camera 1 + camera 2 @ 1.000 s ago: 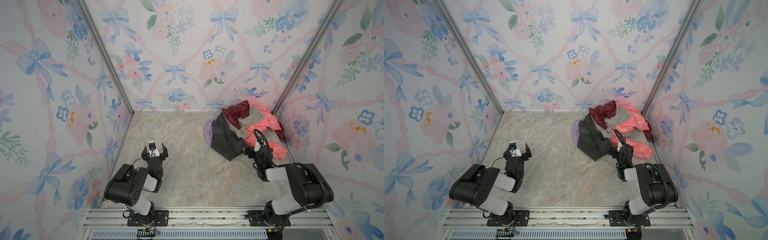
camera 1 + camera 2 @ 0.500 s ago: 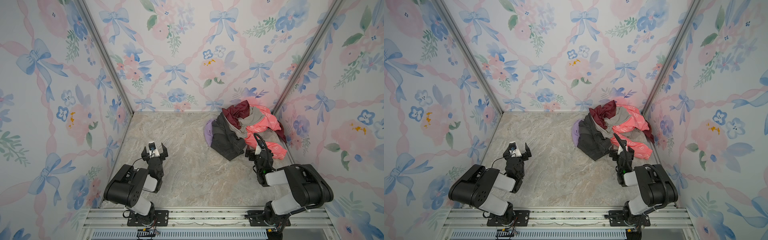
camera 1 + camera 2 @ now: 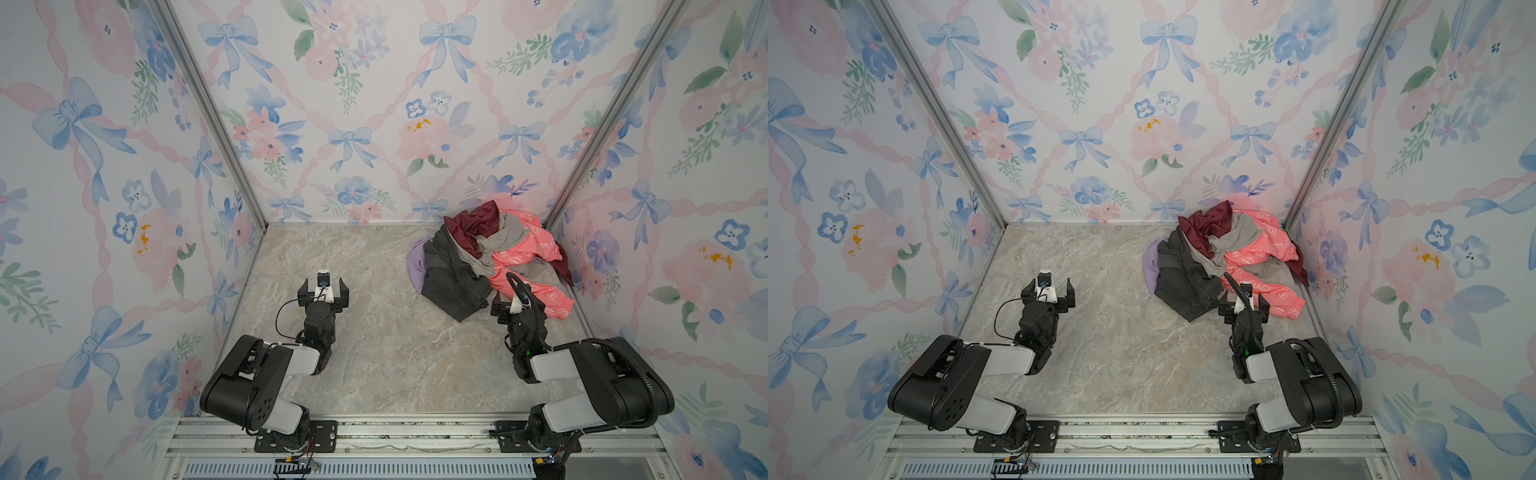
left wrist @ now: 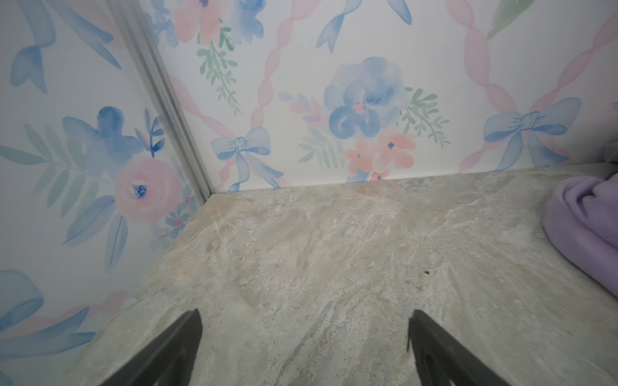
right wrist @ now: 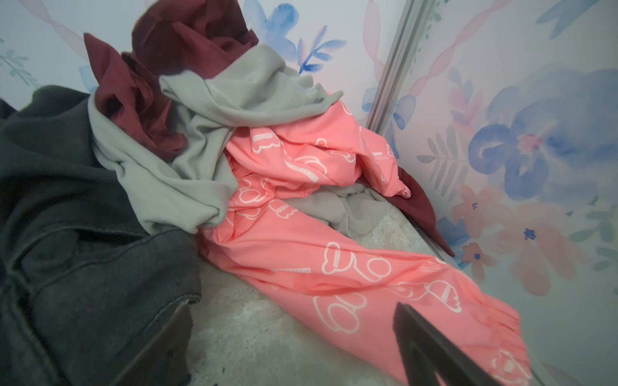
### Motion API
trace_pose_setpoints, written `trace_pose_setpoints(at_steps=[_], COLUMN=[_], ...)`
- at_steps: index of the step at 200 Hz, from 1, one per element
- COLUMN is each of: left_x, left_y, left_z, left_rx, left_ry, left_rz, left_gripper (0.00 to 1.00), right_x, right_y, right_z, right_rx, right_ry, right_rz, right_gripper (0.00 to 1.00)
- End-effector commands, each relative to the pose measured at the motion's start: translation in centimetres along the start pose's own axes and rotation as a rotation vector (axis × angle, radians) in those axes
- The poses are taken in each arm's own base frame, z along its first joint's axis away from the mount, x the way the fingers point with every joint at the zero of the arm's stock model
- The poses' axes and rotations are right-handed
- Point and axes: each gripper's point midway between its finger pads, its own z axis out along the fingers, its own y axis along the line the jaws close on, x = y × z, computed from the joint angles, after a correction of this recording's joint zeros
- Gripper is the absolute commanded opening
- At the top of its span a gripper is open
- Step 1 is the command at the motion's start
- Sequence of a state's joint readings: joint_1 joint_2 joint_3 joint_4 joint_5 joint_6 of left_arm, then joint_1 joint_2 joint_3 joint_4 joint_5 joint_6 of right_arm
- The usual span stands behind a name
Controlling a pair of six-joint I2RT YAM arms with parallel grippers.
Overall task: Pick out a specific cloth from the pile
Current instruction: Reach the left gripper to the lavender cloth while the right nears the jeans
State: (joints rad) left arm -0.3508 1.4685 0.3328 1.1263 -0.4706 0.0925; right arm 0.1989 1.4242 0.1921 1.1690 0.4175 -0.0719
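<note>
Your left claw [image 3: 323, 287] is released, its jaws spread wide with nothing between them, over bare desk [image 3: 386, 365] and well apart from the pile [image 3: 494, 249]. Your right claw [image 3: 1244, 302] is released too. In the right wrist view its two fingers stand apart over a bare patch of desk, one just beside the hem of the dark grey garment [image 5: 83, 250], the other near the sleeve of the coral-pink garment [image 5: 301, 254]. The pile sits in the far right corner, against the wall. The cloth [image 3: 417, 266] you want shows only as a lavender fold at the pile's left edge in both top views, tucked under the dark grey garment and resting on the desk. Neither claw touches it. A maroon garment [image 3: 478, 220] and a beige-grey garment [image 3: 511, 232] lie on top.
</note>
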Motion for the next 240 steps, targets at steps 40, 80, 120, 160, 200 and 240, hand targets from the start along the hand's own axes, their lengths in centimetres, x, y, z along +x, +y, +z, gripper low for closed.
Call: trace_pose_setpoints(at_steps=[40, 80, 120, 160, 200, 240], left_x=[-2.9, -5.2, -7.1, -7.5, -7.2, -7.2], left_y=[-4.7, -7.6, -10.2, -11.5, -14.4, -19.2], left_z=[-0.2, -0.8, -1.7, -0.8, 1.5, 3.8], left_rx=[0.169, 0.301, 0.451, 0.472, 0.466, 0.486], left_ry=[0.053, 0.083, 0.117, 0.196, 0.361, 0.476], left_rz=[0.052, -0.066, -0.225, -0.399, -0.536, -0.632], left_gripper=[0.98, 0.98, 0.98, 0.96, 0.9, 0.82], right_x=[-3.7, -7.9, -11.2, -12.5, -11.6, -10.4], right_y=[-3.0, -3.2, -0.9, 4.6, 9.5, 11.7], right_z=[-3.1, -5.0, -6.3, -7.7, -9.8, -11.6], right_rx=[0.116, 0.115, 0.05, -0.186, -0.414, -0.534], right_ry=[0.005, 0.025, 0.141, 0.297, 0.415, 0.513], right_rz=[0.056, 0.105, 0.121, 0.114, 0.083, 0.062], right_gripper=[0.97, 0.97, 0.98, 0.99, 1.0, 0.99])
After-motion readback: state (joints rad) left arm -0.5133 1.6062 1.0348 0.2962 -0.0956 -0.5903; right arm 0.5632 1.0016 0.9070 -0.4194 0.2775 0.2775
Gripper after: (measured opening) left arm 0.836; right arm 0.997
